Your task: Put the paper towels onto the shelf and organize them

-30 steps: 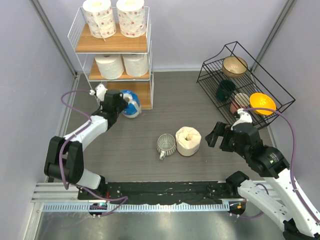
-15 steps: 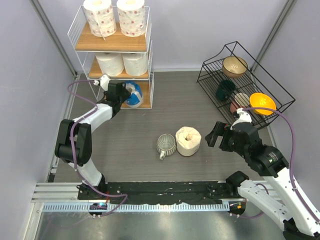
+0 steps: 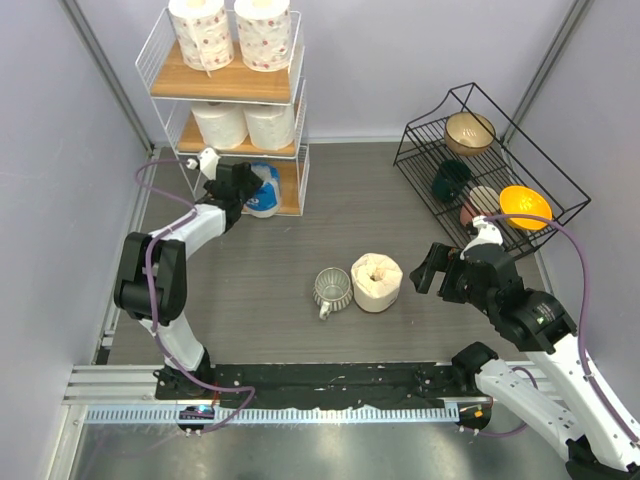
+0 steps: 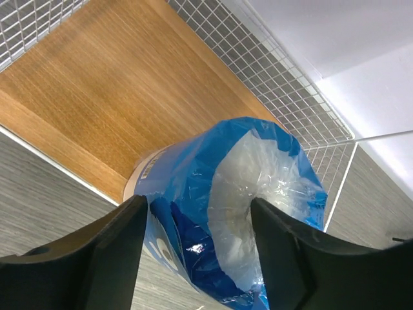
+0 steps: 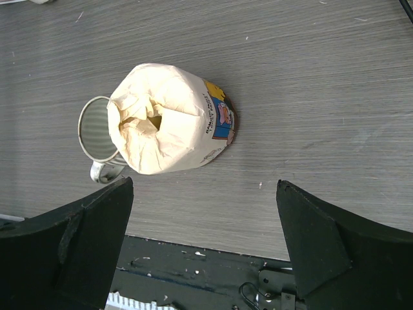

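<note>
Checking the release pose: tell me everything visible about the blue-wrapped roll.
The blue-wrapped roll is a paper roll in glossy, crinkled blue plastic. The end facing the left wrist camera is milky and see-through, and white print shows low on its side. It sits near the front edge of the bottom wooden board of the shelf, with white wire grid behind it. The left gripper has a finger on each side of it; whether they touch it cannot be judged.

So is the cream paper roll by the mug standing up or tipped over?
Standing up. The cream roll sits on its end, its hollow middle facing straight up, beside the mug.
</note>
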`<state>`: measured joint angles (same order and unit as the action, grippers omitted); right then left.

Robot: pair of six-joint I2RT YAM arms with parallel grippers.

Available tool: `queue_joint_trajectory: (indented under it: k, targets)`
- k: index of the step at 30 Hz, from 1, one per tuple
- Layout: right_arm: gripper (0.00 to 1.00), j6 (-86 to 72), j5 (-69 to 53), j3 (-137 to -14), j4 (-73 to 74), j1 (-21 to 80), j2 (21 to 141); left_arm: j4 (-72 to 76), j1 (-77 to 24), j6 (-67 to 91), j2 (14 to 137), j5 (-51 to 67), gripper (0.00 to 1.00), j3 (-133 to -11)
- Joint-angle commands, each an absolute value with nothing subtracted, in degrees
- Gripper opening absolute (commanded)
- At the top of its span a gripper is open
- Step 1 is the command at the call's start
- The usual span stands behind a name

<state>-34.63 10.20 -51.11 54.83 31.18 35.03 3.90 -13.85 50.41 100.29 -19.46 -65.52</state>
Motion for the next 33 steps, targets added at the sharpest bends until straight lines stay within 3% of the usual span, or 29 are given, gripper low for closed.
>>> queue_joint_trajectory:
  k: [1, 12, 19, 23, 25, 27, 33]
  targets:
    - [0.98, -34.3, 11.0, -52.6, 53.1, 31.5, 35.3, 10.1, -14.1, 52.3, 97.7, -15.5, 0.72, -63.3]
    - [0.98, -34.1, 10.9, -52.7, 53.1, 31.5, 34.9, 14.7, -14.6, 57.0, 78.3, -11.0, 0.89, -43.0]
    - [0.98, -33.9, 10.5, -52.7, 53.0, 31.5, 34.8, 9.0, -14.9, 54.7, 65.9, -10.8, 1.00, -38.6]
    - [0.98, -34.3, 11.0, -52.6, 53.0, 31.5, 34.4, 6.9, -21.9, 54.1, 61.6, -11.7, 1.00, -36.7]
    - [0.98, -34.3, 10.8, -52.7, 53.0, 31.5, 34.3, 4.8, -30.6, 52.7, 61.3, -15.3, 1.00, -37.3]
    - [0.98, -34.4, 10.6, -52.9, 53.0, 31.5, 34.5, 4.7, -38.7, 52.0, 62.9, -17.3, 0.99, -38.3]
    - [0.98, -35.2, 11.2, -53.6, 53.0, 31.5, 33.6, 11.1, -47.5, 46.5, 74.7, -15.8, 1.00, -45.3]
